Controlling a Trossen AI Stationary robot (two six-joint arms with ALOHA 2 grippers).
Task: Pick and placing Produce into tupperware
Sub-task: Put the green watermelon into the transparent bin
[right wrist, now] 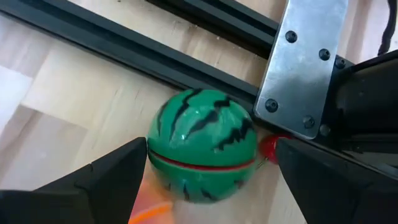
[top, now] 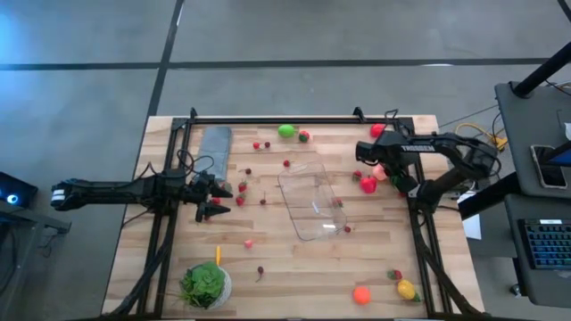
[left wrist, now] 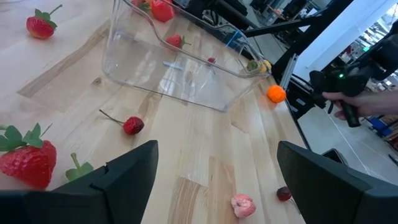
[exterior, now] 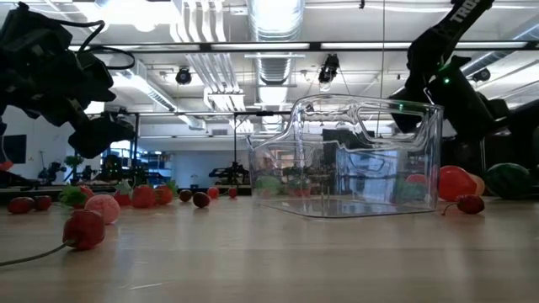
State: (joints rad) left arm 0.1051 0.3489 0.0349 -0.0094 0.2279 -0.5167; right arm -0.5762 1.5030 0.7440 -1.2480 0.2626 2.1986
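The clear tub (top: 312,203) stands mid-table on its base, and a few berries show in or through it. It also shows in the low view (exterior: 354,156). Red berries lie scattered on the wood (top: 242,187). My right gripper (right wrist: 211,149) is open at the table's right edge. Its fingers stand on either side of the striped green melon (right wrist: 202,144), which rests on the table against a black rail. I cannot tell whether they touch it. My left gripper (left wrist: 217,186) is open above the wood left of the tub, near a strawberry (left wrist: 28,162) and a cherry (left wrist: 132,125).
A grey folded cloth (top: 214,150) lies at the far left. A leafy head in a white bowl (top: 207,285) sits at the near left. An orange (top: 361,294) and a lemon (top: 407,288) lie near right, and a green fruit (top: 285,131) lies far. Black frame rails (top: 419,232) edge the table. A person's hand (left wrist: 367,102) shows beyond the table.
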